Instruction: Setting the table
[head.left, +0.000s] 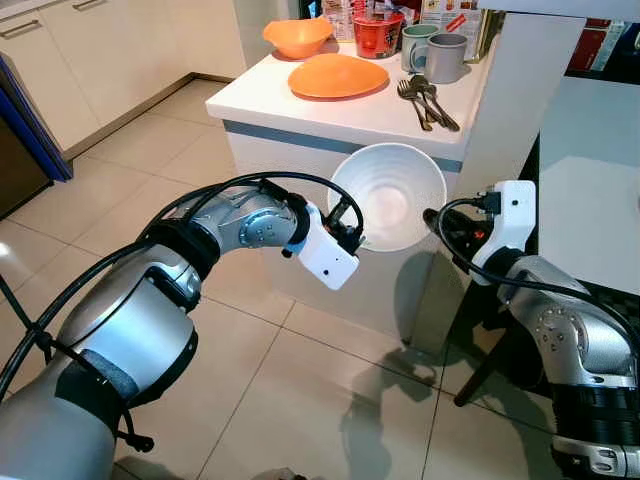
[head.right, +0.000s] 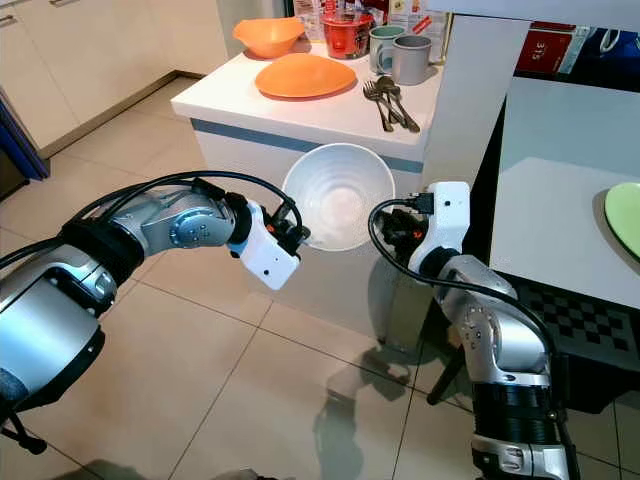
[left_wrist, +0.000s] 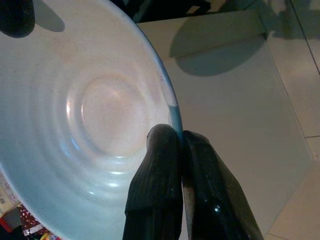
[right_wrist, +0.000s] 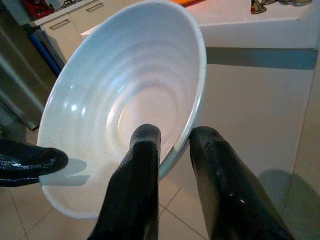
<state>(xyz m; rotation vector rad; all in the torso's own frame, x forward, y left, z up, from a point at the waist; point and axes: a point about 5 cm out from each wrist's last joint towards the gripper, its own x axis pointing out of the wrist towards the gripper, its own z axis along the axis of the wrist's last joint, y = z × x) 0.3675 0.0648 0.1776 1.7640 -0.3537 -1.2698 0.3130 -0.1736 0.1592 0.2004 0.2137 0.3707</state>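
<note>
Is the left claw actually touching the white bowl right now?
Touching. In the left wrist view the left claw has its two black fingers pinched on the white bowl rim, one each side.

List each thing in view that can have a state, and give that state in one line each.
White bowl: held in the air, tipped on its side, opening facing the camera.
Left gripper: shut on the bowl's rim.
Right gripper: fingers astride the opposite rim, a gap showing.
Orange plate: flat on the counter, empty.
Orange bowl: upright.
Two mugs: upright.
Forks and spoons: lying loose.
</note>
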